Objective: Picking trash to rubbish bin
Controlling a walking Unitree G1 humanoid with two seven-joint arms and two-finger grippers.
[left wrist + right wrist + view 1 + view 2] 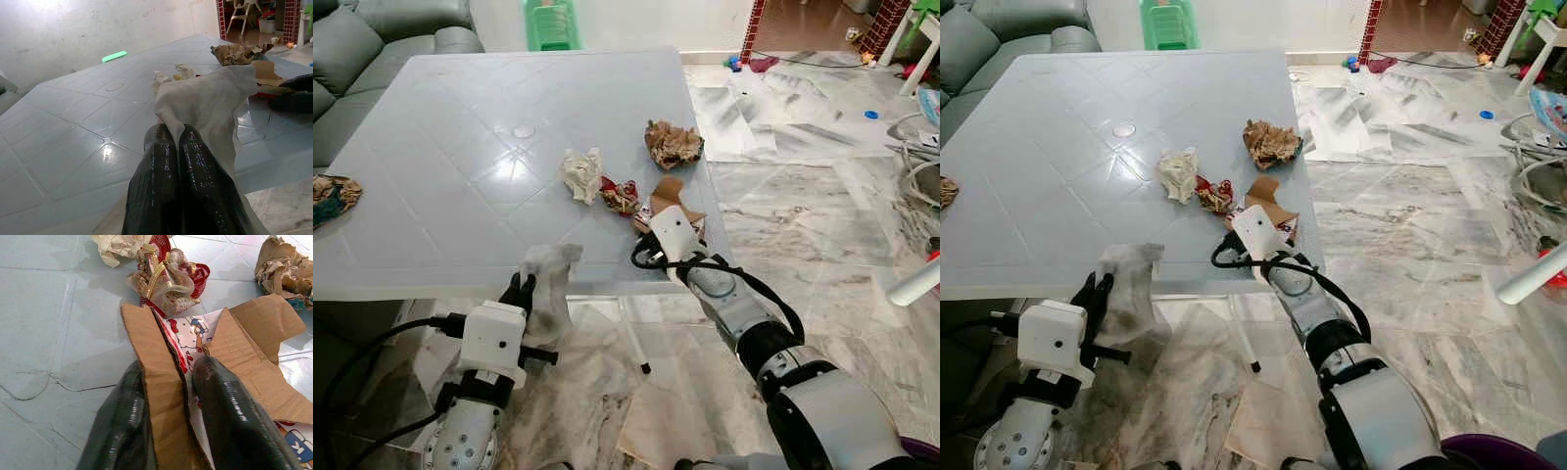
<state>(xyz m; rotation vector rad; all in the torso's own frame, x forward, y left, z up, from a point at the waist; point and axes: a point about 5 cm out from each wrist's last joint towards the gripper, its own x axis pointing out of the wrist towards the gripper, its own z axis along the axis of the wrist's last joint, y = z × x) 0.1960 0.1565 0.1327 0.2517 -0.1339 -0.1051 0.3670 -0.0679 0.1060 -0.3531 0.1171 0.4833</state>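
Trash scattered near the right front corner of the pale blue table (460, 147): crumpled white paper (581, 174), a red and gold wrapper (620, 196) touching its side, a brown paper wad (674, 145) farther back near the right edge, and a torn cardboard box (234, 347) with cartoon print lying at the front corner. Right pincer (168, 426) closed on one upright flap of that cardboard, one black finger on each face of the flap, reaching over the table's front edge. Left pincer (178, 147) shut on a limp grey-white tissue (548, 284), fingers pressed together, the sheet draped over and past the tips; held just above the level of the table top at the table's front edge, above the marble floor (822, 225). On the far left edge of the table, another brown crumpled scrap (335, 191). Beyond the table, a grey sofa (372, 39) at the back left and a green plastic basket (551, 23) against the wall.
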